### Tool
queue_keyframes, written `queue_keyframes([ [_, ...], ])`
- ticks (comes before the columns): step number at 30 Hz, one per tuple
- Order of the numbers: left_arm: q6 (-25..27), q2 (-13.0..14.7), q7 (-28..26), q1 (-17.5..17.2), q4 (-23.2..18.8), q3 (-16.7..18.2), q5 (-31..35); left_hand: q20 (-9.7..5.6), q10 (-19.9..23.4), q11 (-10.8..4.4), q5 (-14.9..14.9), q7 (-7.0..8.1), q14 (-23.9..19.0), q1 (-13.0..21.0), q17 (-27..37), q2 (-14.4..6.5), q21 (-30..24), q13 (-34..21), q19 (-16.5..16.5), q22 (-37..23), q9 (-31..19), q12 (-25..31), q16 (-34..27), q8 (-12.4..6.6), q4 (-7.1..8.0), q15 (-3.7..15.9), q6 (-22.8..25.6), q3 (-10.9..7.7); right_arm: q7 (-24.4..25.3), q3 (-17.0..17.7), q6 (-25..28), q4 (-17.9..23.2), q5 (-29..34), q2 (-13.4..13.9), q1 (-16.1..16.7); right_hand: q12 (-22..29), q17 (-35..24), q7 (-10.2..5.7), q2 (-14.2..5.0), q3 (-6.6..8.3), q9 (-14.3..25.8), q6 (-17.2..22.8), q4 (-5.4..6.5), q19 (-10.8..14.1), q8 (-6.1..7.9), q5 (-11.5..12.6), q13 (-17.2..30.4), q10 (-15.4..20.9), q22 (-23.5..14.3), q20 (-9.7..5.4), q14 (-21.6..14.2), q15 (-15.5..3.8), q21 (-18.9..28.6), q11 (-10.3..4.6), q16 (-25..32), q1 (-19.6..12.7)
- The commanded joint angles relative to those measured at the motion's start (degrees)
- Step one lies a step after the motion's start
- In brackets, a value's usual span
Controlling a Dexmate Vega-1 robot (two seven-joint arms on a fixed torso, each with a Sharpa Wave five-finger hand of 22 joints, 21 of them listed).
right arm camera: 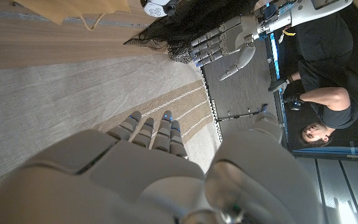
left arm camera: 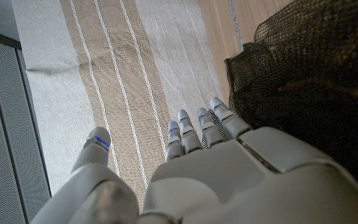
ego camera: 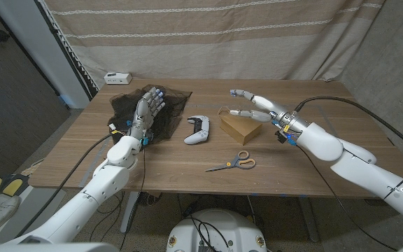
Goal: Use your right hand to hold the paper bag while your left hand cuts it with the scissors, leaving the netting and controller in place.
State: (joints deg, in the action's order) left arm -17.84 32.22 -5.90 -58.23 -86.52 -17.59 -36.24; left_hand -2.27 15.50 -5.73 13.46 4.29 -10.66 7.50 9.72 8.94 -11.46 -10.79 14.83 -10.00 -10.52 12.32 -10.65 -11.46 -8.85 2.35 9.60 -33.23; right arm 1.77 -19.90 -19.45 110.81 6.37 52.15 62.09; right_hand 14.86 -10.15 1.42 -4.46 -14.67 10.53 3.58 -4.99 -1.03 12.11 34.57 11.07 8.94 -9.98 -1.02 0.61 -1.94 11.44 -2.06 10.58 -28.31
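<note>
- The scissors (ego camera: pixel 234 164) lie flat on the table (ego camera: pixel 306 175) nearest the robot, orange handles pointing right, nothing touching them. I'd say the left robot hand has the farthest trip, since it has to come off the netting and cross past the controller to reach them.
- The controller (ego camera: pixel 197 129) sits just left of the paper bag (ego camera: pixel 240 127), so any reach should go in front of it, not over it.
- The bag lies on its side mid-table, its cord handle at the far end. Best bet, I think: the right robot hand presses down on the bag's right part, leaving the left edge free for the blades.
- Right robot hand (ego camera: pixel 257 105) hovers just above and behind the bag, fingers spread wide, holding nothing, arm stretched in from the right.
- Left robot hand (ego camera: pixel 147 108) stands over the black netting (ego camera: pixel 170 101), fingers straight and apart, empty. Lift it straight up so the mesh doesn't snag.
</note>
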Motion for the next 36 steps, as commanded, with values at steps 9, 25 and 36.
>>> queue_keyframes([
  [9, -2.00, -0.79, 0.20, -0.17, 1.43, 0.32, -0.12, -3.53, 0.29, -0.16, 0.32, -0.16, -0.22, 0.66, 0.24, -0.04, 0.11, -0.27, 0.42, -0.17, -0.27, -0.23, 0.11, 0.14, -0.07, 5.17, 0.35, 0.40, 1.26, -0.28, 1.54, 2.56, 5.99, 0.92, 1.30, 0.46, 0.06, 0.02, 0.09, -0.08, 0.19, 0.78, -0.77, -0.57, 0.03, 0.59, 0.26, 0.77, -0.31, 0.06, 0.23, -3.78, -0.14, -0.13, -0.22, -1.54],
  [25, -1.88, -0.86, 0.34, -0.58, 1.71, 0.29, -0.49, -3.54, 0.24, -0.12, 0.32, -0.21, -0.18, 0.78, 0.23, -0.10, 0.15, -0.27, 0.38, -0.17, -0.28, -0.30, 0.14, 0.13, -0.06, 5.02, 0.40, 0.54, 1.49, 0.24, 2.91, 4.60, 8.62, 2.20, 2.93, 1.55, 0.09, 0.34, -0.17, 0.29, 0.16, 1.54, -1.55, -0.38, 0.04, 1.23, 0.32, 3.69, -0.31, 0.02, 0.30, -3.49, -0.11, -0.32, -0.26, -3.38],
  [36, -1.43, -0.90, 0.47, -0.26, 2.15, -0.14, -0.29, -3.54, 0.32, 0.00, 0.31, -0.15, -0.18, 0.84, 0.23, -0.13, 0.16, -0.27, 0.38, -0.17, -0.28, -0.29, 0.14, 0.13, -0.04, 5.09, 0.41, 0.63, 1.34, -0.37, 3.53, 4.94, 10.90, 2.57, 3.04, 1.34, 0.06, 0.45, -0.31, 0.52, 0.18, 1.55, -2.03, -0.23, -0.13, 1.67, 0.38, 3.26, -0.31, 0.93, -0.11, -2.05, -0.09, -0.28, -0.10, -4.66],
])
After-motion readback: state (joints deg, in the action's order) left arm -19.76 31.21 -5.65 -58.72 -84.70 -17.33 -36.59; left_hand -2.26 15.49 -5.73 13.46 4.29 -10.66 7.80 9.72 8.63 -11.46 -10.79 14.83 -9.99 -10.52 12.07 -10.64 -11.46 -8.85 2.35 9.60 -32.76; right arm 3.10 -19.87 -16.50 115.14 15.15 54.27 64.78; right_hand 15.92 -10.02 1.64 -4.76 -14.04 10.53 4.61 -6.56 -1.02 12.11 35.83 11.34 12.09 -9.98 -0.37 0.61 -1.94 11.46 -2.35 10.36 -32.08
